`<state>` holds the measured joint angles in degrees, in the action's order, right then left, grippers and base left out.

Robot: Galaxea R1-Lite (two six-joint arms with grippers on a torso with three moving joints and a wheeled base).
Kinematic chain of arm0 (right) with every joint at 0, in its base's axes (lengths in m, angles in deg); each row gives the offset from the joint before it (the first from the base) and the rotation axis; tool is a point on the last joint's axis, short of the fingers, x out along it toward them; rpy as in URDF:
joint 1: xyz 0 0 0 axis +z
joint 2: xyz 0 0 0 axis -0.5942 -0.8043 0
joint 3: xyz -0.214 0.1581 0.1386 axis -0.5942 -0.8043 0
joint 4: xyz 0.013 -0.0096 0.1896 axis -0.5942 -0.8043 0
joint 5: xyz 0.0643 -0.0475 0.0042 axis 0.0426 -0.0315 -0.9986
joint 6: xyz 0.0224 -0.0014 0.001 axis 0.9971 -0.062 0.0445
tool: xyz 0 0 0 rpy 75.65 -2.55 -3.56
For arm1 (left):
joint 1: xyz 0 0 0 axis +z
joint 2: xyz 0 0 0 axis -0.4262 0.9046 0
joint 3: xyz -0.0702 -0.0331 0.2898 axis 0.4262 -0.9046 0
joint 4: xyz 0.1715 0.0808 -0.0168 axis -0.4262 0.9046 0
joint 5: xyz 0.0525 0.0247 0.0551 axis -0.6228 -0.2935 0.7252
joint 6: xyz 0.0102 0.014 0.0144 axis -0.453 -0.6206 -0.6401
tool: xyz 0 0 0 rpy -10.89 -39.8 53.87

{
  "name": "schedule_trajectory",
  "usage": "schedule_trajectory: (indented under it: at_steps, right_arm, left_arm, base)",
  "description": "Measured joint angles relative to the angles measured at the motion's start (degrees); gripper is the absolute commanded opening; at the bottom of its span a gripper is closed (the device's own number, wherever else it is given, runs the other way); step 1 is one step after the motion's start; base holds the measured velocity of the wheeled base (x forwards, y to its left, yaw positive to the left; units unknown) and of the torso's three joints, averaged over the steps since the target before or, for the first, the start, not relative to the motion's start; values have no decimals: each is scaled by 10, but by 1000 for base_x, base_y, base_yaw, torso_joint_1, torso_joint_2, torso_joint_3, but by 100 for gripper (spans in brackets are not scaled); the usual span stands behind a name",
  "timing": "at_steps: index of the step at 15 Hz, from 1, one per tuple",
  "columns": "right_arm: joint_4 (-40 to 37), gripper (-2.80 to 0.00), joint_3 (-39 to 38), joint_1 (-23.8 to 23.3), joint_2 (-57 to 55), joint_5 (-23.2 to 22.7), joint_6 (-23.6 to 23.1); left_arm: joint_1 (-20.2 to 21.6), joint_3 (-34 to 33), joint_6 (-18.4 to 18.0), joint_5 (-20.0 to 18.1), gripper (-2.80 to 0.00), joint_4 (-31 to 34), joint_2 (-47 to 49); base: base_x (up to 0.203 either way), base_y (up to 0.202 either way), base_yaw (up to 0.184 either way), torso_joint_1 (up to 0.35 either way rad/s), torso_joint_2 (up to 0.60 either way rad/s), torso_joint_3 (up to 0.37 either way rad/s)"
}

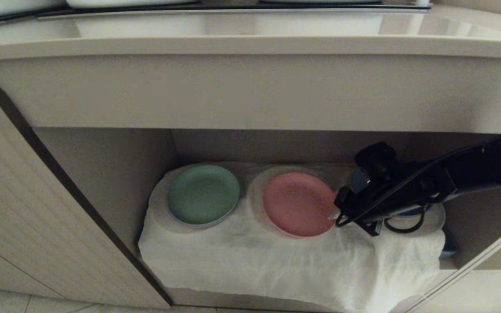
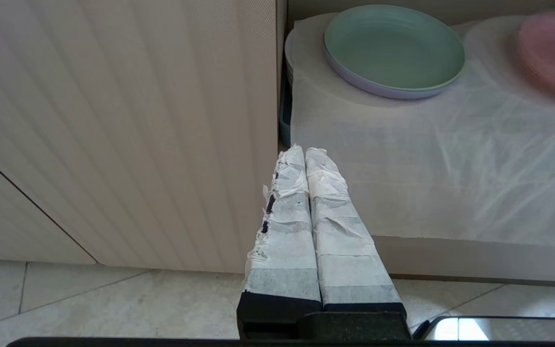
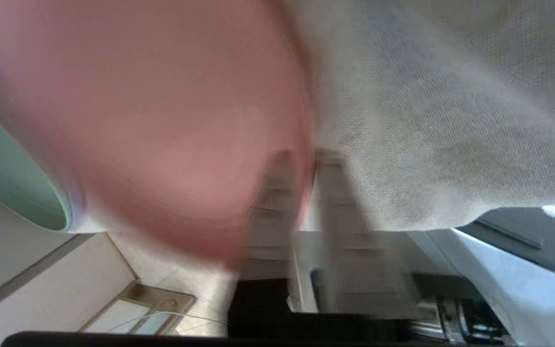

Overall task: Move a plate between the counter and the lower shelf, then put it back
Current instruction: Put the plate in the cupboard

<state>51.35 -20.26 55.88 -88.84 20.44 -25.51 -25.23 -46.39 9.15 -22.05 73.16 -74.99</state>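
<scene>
table (image 1: 250, 45) ran across the top of the head view, its visible stretch bearing no pink plate; below it the lower shelf (image 1: 102, 174) held a white cloth (image 1: 276, 265) with a green plate (image 1: 202, 194) at the left and the plate (image 1: 298, 203) beside it, lying flat. the right gripper (image 1: 336, 214) sat at the plate's rim, one finger over it and one under, a thin gap showing, though whether it gripped was unclear. the left gripper (image 2: 305, 154) hung outside with fingers pressed together. judging by this, the plate was on the shelf, its return upward left to do
</scene>
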Motion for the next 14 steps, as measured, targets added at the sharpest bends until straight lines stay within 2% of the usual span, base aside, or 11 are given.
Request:
schedule_trajectory:
  at_steps: [14]
  right_arm:
    - [-3, 0, -26, 0, 29, 2, -5]
  left_arm:
    - [0, 0, 0, 0, -280, 0, 0]
  base:
    - [0, 0, 0, 0, 0, 0]
